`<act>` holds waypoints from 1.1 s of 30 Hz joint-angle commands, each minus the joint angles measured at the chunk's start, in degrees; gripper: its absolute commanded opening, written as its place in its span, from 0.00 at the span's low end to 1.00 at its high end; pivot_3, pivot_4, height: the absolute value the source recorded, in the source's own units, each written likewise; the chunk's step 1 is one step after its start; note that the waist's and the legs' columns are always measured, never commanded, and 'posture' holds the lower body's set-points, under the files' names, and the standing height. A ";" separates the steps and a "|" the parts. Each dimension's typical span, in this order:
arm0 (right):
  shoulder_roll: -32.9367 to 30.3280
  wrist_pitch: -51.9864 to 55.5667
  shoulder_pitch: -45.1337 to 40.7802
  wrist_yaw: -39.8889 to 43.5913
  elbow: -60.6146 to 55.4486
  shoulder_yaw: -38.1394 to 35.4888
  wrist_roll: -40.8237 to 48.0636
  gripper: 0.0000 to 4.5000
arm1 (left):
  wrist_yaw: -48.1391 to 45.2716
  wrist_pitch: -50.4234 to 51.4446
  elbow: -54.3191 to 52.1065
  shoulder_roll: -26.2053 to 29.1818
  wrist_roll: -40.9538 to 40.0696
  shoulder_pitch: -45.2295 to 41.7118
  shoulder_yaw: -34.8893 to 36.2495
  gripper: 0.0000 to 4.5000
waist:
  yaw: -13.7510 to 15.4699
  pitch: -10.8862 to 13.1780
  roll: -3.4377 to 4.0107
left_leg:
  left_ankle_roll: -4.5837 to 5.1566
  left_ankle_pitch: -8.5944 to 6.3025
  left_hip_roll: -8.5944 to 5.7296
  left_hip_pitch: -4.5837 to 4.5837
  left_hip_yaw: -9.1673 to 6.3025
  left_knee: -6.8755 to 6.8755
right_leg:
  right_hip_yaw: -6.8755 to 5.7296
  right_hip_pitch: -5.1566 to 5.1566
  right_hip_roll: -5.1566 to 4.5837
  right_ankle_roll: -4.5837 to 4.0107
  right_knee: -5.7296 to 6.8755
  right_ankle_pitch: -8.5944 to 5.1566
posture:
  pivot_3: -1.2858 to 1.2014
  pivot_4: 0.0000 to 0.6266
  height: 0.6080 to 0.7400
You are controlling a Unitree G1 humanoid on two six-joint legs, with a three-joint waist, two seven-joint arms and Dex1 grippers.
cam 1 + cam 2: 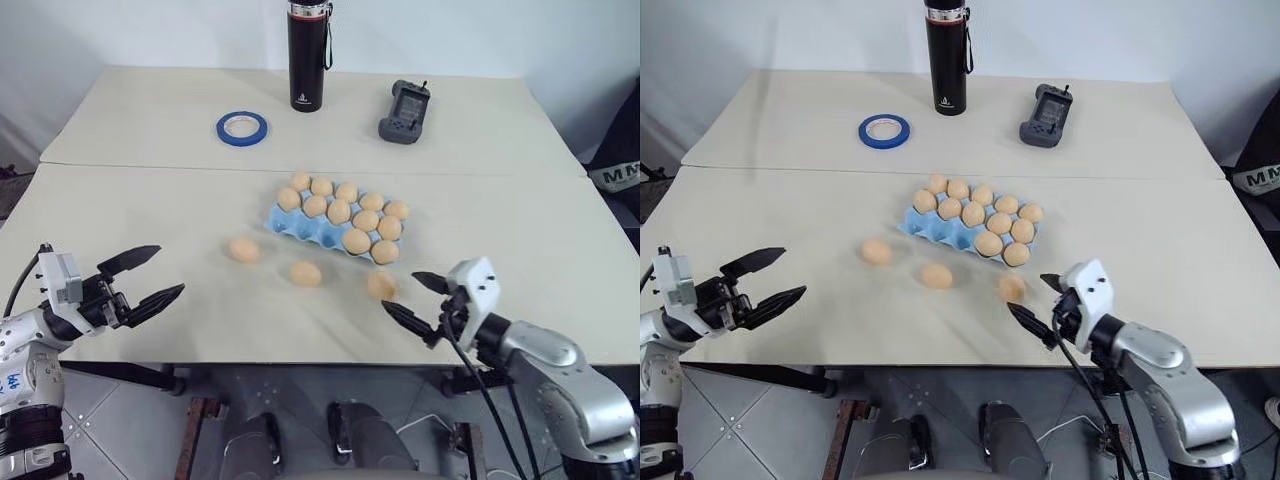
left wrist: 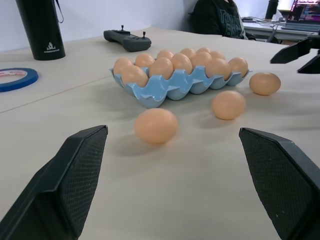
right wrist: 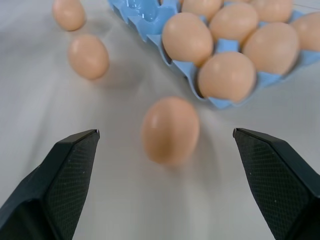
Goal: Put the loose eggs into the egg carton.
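Note:
The light-blue egg carton (image 1: 298, 229) lies mid-table with several tan eggs seated in its cups; a few cups on its near-left side are bare. Three loose eggs rest on the table in front of it: one to the left (image 1: 244, 249), one in the middle (image 1: 306, 273) and one to the right (image 1: 381, 284). My right gripper (image 1: 400, 291) is open and hovers just beside the right egg (image 3: 170, 130), which sits ahead of its spread fingers, untouched. My left gripper (image 1: 170, 270) is open over the table's near-left, well short of the left egg (image 2: 156, 125).
At the back stand a black bottle (image 1: 308, 55), a blue tape roll (image 1: 241, 127) and a dark handheld controller (image 1: 405, 111). A seam crosses the table behind the carton. The table's front edge (image 1: 300, 362) runs just below both grippers. A person's legs and feet show below the table's front edge.

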 commanded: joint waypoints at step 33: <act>0.33 4.25 -17.91 1.36 3.09 3.92 -1.01 0.36 | 3.34 -1.50 -2.39 -0.83 -0.60 -1.87 -0.11 1.00 | -0.31 -0.01 -0.01 | 0.08 0.00 0.02 -0.05 0.01 -0.05 | -0.02 -0.07 0.04 0.00 0.04 -0.01 | 0.52 0.24 1.00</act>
